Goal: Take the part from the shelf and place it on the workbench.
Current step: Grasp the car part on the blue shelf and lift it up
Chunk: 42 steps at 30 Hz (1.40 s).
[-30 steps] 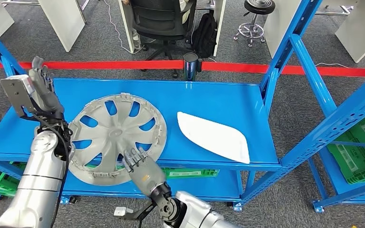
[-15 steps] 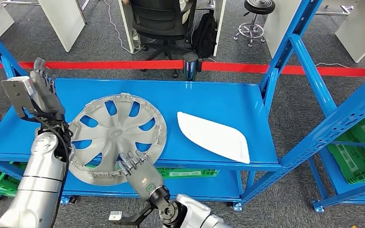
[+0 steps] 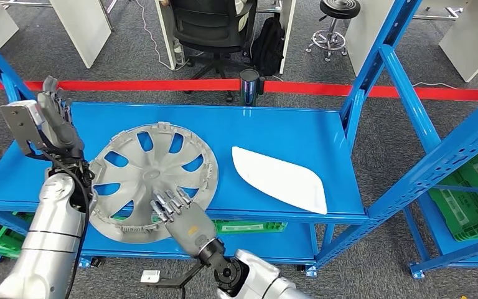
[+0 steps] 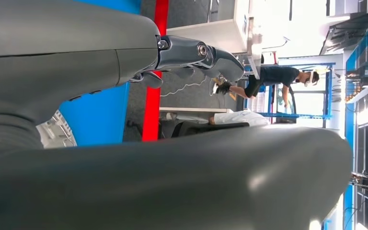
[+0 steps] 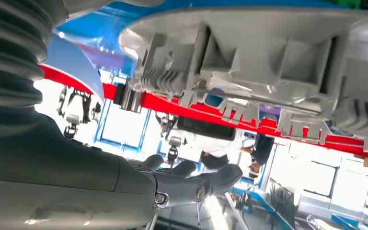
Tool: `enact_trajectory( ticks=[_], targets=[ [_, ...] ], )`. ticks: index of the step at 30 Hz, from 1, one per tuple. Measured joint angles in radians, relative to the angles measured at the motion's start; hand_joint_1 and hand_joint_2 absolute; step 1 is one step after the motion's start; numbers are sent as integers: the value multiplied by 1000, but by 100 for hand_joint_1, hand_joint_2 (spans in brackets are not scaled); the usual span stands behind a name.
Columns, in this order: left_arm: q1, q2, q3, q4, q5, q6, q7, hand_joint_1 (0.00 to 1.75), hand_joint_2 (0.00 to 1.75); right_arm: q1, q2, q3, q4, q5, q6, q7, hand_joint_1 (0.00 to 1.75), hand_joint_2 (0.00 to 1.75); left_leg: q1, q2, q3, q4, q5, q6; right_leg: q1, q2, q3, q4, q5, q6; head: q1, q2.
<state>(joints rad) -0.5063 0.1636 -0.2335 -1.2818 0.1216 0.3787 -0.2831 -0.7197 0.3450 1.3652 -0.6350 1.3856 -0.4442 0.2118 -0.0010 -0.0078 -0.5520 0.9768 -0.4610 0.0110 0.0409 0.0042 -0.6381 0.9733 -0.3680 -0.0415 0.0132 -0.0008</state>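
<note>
White panel [image 3: 279,179] on blue deck, black chair [image 3: 213,28] — stool [image 3: 335,25] behind

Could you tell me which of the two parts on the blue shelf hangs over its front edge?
The round grey wheel cover, by the right hand; the flat white panel lies fully on the shelf.

A wheel cover [image 3: 152,180] lies on the shelf [image 3: 274,134], overhanging its front edge, a flat panel [image 3: 280,179] to its right, seemingly apart.

No legible text anywhere.
</note>
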Motion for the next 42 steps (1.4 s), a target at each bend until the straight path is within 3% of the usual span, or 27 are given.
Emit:
enact_trajectory(
  ticks=[21, 42],
  targets=[
    [6, 12, -1, -3, 4, -14, 1, 0, 0, 9, 0, -82, 74, -45, -26, -61, 0, 175, 0, 0, 0, 0, 0, 0, 0, 0, 0, 0, 0, 0, 0, 0],
    [6, 18, -1, -8, 2, -18, 2, 0, 0, 7, 0, -150, 102, -35, -7, -67, 0, 175, 0, 0, 0, 0, 0, 0, 0, 0, 0, 0, 0, 0, 0, 0]
  ],
)
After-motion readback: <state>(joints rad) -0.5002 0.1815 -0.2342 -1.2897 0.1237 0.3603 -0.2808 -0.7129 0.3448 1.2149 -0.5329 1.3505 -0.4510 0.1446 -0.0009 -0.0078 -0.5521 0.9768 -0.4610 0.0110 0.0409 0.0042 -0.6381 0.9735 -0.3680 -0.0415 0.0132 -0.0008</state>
